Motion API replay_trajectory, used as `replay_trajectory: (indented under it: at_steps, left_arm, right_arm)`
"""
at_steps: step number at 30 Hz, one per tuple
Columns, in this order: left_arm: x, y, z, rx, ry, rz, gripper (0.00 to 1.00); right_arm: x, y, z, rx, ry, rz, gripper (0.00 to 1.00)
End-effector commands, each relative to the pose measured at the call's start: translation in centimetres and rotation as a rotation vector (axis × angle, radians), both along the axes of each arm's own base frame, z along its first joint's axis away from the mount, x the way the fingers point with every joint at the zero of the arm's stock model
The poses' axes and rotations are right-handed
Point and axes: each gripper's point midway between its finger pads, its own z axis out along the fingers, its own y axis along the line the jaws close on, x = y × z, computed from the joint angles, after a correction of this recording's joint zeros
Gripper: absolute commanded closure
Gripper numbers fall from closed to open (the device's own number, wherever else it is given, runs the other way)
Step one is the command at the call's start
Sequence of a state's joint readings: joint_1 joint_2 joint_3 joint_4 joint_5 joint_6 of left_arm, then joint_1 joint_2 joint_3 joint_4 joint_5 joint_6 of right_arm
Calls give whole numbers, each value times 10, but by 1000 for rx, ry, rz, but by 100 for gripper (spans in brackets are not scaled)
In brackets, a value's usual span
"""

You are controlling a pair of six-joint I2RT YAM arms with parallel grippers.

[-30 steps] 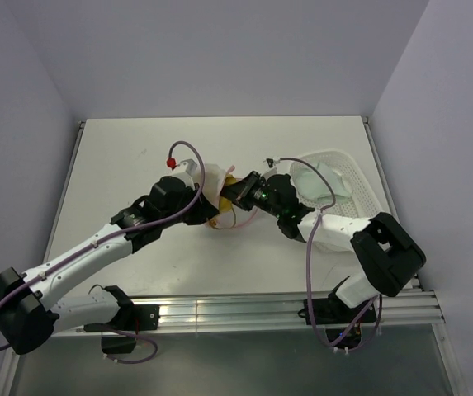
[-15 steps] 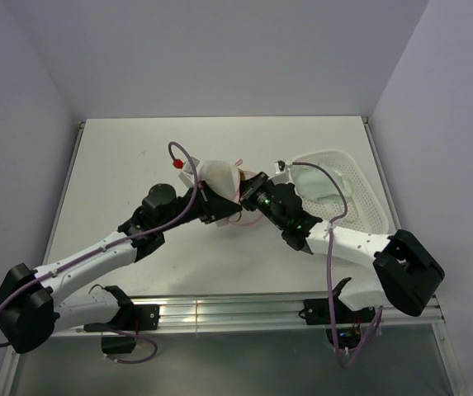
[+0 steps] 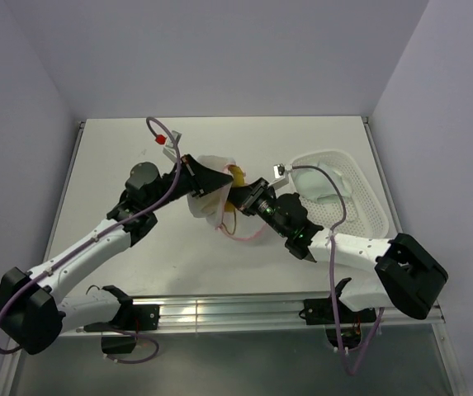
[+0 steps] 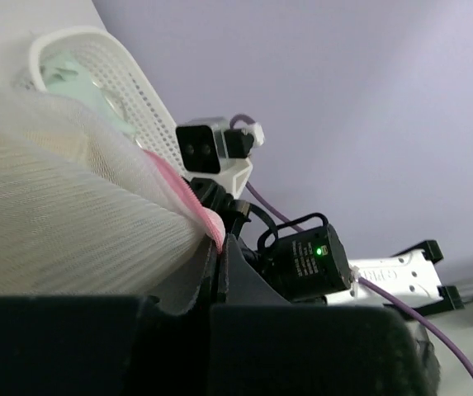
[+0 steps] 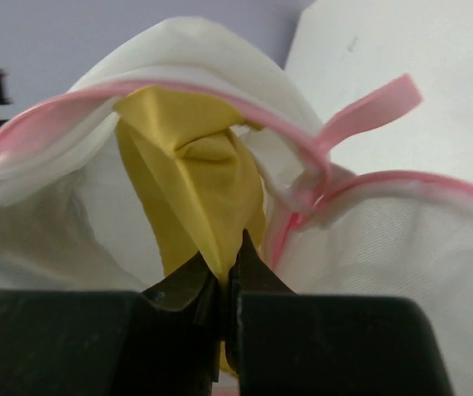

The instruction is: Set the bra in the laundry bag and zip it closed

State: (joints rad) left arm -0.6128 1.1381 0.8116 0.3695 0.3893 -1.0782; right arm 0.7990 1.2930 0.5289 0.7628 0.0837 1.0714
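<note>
Your left gripper (image 3: 196, 175) has its fingers pressed together on the pink zipper rim of the laundry bag (image 3: 210, 191). The left wrist view shows the white mesh and pink edge pinched right at the fingertips (image 4: 219, 257). The bag hangs from that grip over the middle of the table (image 3: 112, 157), and you cannot tell whether its underside touches the surface. Your right gripper (image 3: 241, 196) meets it from the other side, its fingers clamped on a fold of the mustard-yellow bra (image 5: 188, 177). In the right wrist view the bra sits in the bag's open mouth, with the pink rim arching over it and mesh (image 5: 376, 247) on both sides. From above, only a small patch of yellow (image 3: 238, 176) shows between the two grippers. To your right, the white perforated basket (image 3: 364, 198) holds a pale mint garment (image 3: 319, 183), apart from the bag.
</note>
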Motion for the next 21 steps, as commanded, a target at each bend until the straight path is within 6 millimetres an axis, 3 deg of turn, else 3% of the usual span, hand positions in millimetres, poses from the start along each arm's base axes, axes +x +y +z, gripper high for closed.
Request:
replay_trajectory:
  at_steps: [1,6,8,14,21]
  left_arm:
    - [-18,-11,8,-35,-21,-140,100]
    - [-35,-23,-4,-107,4,-286,100]
    - [-37,-24,-6,-116,-4,-297,100]
    - [-47,-24,9,-140,-57,-357,100]
    - [-68,-14,16,-235,-53,-404,100]
  right_arm:
    - [-9,5,63,108,-204,52,100]
    - [-13,32,79,156,-246,171,100]
    - [-15,41,72,165,-225,211,100]
    - [-10,41,55,138,-195,193,100]
    - [26,32,28,-6,-63,16,100]
